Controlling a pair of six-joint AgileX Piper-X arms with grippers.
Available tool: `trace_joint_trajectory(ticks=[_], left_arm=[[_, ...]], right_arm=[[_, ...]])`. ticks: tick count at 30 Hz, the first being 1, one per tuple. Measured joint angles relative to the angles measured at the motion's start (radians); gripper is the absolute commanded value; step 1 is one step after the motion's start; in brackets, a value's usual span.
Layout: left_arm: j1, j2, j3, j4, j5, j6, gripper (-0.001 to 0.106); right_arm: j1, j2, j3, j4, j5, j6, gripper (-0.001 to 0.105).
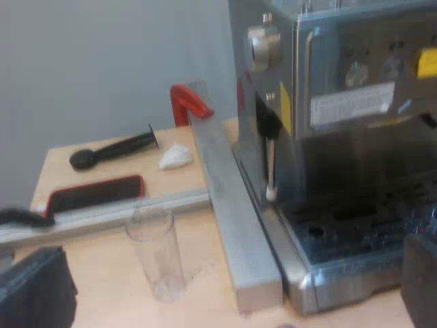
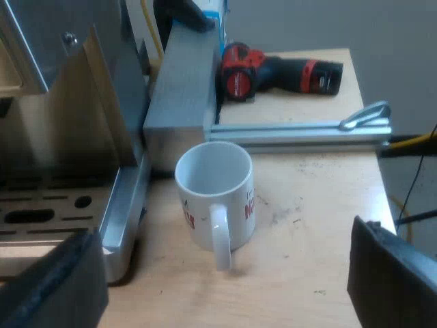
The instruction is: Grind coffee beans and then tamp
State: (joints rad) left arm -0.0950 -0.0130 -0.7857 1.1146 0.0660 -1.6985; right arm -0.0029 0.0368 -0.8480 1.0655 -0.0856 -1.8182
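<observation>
Espresso machine (image 1: 341, 137) stands on a wooden table (image 1: 102, 266), its drip tray (image 1: 355, 239) towards the left gripper (image 1: 225, 294), whose two black fingers are spread wide apart with nothing between them. A metal bar (image 1: 229, 205) runs just beside the machine, and a clear measuring glass (image 1: 156, 253) stands upright and empty near the bar's end. Beyond a second rail (image 1: 123, 212) lie a black tool (image 1: 113, 149) with a rounded end, possibly the tamper, and a white crumpled scrap (image 1: 175, 156), near each other but apart. The right gripper (image 2: 225, 301), fingers likewise wide apart and holding nothing, is near a white mug (image 2: 215, 195) that stands upright and empty just beside the tray's corner, handle toward the gripper. A red and black drill (image 2: 280, 74) lies beyond the mug
</observation>
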Motion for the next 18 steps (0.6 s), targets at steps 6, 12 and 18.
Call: trace_joint_trajectory(ticks=[6,12,18], left_arm=[[0.000,-0.001,0.065,0.097,0.000,0.000,0.105],[0.002,-0.001,0.073,0.146,-0.001,-0.016,0.105],[0.002,-0.001,0.075,0.001,-0.001,-0.018,0.105]], right_arm=[[0.000,-0.044,0.021,0.008,-0.021,-0.008,0.074],[0.000,-0.044,0.052,-0.054,-0.067,-0.001,0.074],[0.000,-0.044,0.086,-0.092,-0.067,0.001,0.074]])
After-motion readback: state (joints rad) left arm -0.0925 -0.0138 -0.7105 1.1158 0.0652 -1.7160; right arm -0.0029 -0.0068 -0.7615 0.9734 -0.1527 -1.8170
